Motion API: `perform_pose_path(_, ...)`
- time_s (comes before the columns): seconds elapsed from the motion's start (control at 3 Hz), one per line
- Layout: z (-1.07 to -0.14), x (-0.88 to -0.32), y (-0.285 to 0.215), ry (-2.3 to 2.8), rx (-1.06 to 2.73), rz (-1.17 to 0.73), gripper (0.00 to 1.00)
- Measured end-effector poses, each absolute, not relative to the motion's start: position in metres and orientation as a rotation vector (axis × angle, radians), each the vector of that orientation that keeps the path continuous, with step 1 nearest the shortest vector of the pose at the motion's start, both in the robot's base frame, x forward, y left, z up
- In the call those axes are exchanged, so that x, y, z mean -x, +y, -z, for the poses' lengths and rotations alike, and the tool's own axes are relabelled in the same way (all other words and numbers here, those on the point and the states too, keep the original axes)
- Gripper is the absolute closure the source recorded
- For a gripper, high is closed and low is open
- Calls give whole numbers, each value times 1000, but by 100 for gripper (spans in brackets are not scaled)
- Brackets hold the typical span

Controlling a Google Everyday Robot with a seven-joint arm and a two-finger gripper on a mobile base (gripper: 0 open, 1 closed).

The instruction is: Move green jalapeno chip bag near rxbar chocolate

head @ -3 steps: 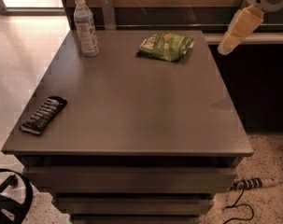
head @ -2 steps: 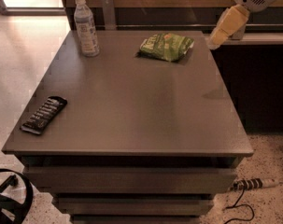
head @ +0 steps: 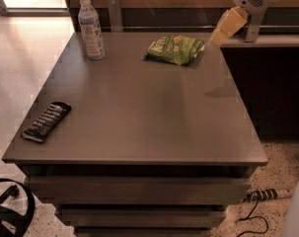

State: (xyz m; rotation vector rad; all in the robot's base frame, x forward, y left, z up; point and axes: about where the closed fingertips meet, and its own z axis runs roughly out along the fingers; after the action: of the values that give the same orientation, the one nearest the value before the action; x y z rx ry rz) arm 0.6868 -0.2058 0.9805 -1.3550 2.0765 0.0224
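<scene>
Chip bag (head: 176, 49): lies flat at the far edge of the desk (head: 139, 112), right of centre. Its position matches that of a second ago; it has not been disturbed.

Chocolate bar (head: 46, 121): lies flat near the front left edge of the desk, well apart from the chip bag and diagonally across the surface from it. Unmoved.

End effector (head: 222, 29): hangs in the air just beside the right end of the chip bag, above the far right corner of the desk. Over the last second it has travelled leftward from a position further off the desk's right side, closing on the bag. It appears not to touch the bag yet. Whether it is spread or pressed together cannot be told from this view. It carries nothing.

Bottle (head: 91, 28): stands upright at the far left, well apart from the bag and clear of the approach.

Assessment: the only change is the arm's approach; the task is at the reach stage. The grasp is not yet made, and the whole diagonal carry to the bar remains.
</scene>
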Motion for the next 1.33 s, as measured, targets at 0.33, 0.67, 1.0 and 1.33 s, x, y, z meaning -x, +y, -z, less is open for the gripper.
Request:
perform_pose_path(0.33,-961,-704,-186,2093,1379,-11,0)
perform_pose_path(0.67,-937,-725,-166,2110,1390,-16,0)
perform_pose_path(1.0,-915,-739,-153,2133,1391,-16,0)
perform_pose_path(1.33,-897,-753,-144,2154,1381,-3,0)
